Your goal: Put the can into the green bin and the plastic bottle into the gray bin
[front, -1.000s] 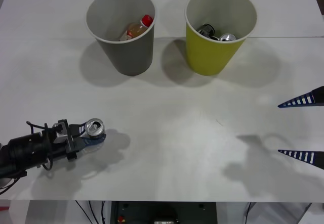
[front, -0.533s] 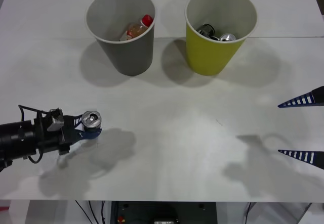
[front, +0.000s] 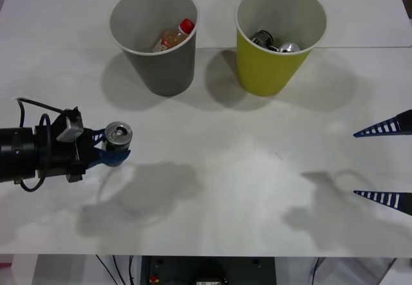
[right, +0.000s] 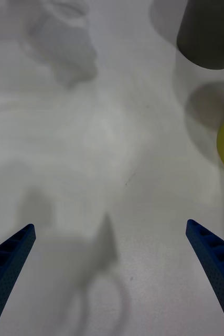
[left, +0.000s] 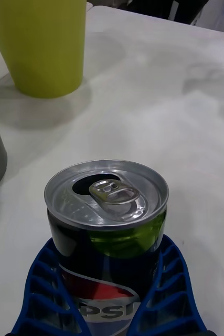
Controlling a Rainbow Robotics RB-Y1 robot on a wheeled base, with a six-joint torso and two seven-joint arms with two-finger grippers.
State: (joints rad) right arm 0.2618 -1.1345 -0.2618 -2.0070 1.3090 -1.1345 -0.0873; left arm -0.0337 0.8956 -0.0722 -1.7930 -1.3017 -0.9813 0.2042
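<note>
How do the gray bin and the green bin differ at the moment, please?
The gray bin stands to the robot's left of the green bin. The gray bin holds a plastic bottle with a red cap, while the green bin holds silver-topped cans. Both stand upright, apart from each other, share one tapered cup shape and have white insides. The left claw grips another can nearer the gray bin.

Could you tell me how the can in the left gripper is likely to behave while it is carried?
The can is probably light: its tab is pulled open, so it may be empty. Thin metal could dent under the left gripper's fingers. The smooth round wall may slip or roll if released.
</note>
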